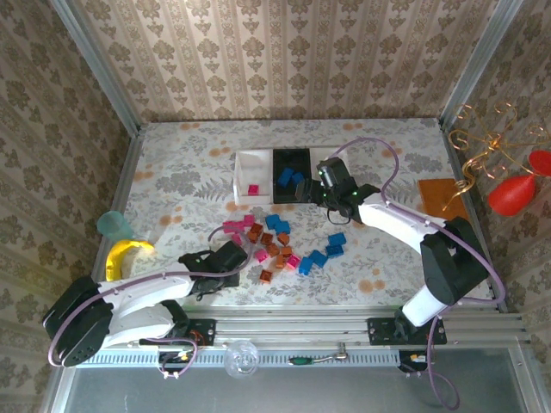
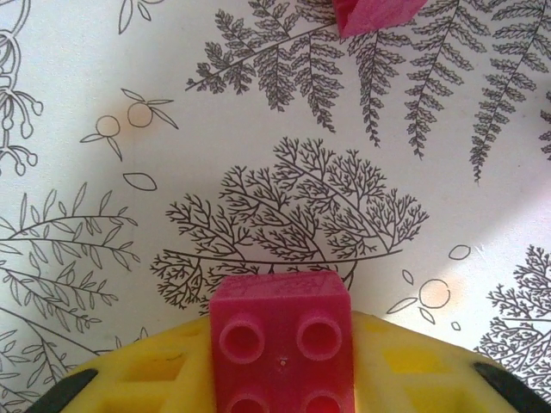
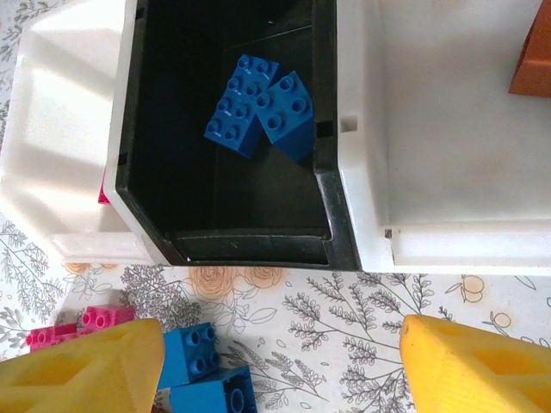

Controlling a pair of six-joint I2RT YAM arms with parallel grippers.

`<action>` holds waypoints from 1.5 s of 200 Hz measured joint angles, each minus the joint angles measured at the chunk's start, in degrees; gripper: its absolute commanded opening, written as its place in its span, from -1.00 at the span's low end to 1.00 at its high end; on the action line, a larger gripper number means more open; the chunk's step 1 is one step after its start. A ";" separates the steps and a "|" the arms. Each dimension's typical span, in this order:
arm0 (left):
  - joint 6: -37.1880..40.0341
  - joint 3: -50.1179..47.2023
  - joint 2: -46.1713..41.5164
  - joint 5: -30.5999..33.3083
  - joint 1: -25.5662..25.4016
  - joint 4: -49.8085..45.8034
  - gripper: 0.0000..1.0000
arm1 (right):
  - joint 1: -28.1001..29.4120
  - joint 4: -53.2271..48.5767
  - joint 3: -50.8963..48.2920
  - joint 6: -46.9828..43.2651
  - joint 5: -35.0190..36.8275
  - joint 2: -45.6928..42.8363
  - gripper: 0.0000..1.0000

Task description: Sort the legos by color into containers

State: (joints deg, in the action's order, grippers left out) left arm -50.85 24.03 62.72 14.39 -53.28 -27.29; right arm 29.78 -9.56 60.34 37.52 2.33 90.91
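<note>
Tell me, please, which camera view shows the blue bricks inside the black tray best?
The right wrist view: two blue bricks lie together in the black tray, with their studs clear. The top external view shows them as small blue patches.

We see a white tablecloth (image 1: 181,172) printed with grey ferns, branching trees and pale orange blossoms, and beige wallpaper (image 1: 293,60) with striped damask motifs. The loose legos (image 1: 277,243) are magenta, bright blue and orange-brown. The black tray (image 3: 224,206) holds two blue bricks (image 3: 258,107); the left white tray (image 1: 239,172) holds a magenta brick (image 1: 253,189), the right white tray (image 3: 448,129) an orange-brown brick (image 3: 534,60). The fingers (image 3: 469,366) of the right gripper (image 3: 282,340) are yellow. We note an orange mat (image 1: 443,196) and a teal cup (image 1: 114,225).
</note>
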 measured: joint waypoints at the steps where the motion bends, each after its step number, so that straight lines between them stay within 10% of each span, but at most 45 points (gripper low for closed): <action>1: 0.02 0.00 -0.04 -0.02 0.00 -0.02 -0.36 | 0.00 0.02 -0.07 0.02 0.00 -0.02 0.48; 62: 3.06 4.61 -2.56 0.00 0.85 -1.14 -0.41 | 0.00 0.46 -3.67 0.24 0.02 -4.24 0.48; 99: 9.16 15.76 -1.44 -2.19 11.43 3.02 -0.41 | 0.00 0.48 -7.34 0.48 0.00 -7.91 0.48; 186: 19.69 45.07 33.40 -9.18 23.96 9.81 -0.39 | 0.02 -0.59 -16.00 1.73 0.17 -16.57 0.48; 300: 22.10 58.90 43.39 -12.74 25.55 8.24 0.57 | 0.17 -4.07 -25.09 4.24 0.20 -25.24 0.50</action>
State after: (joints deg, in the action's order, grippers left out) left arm -28.75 82.94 106.10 1.65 -27.73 -19.05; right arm 29.95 -13.63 35.24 41.76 2.52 65.67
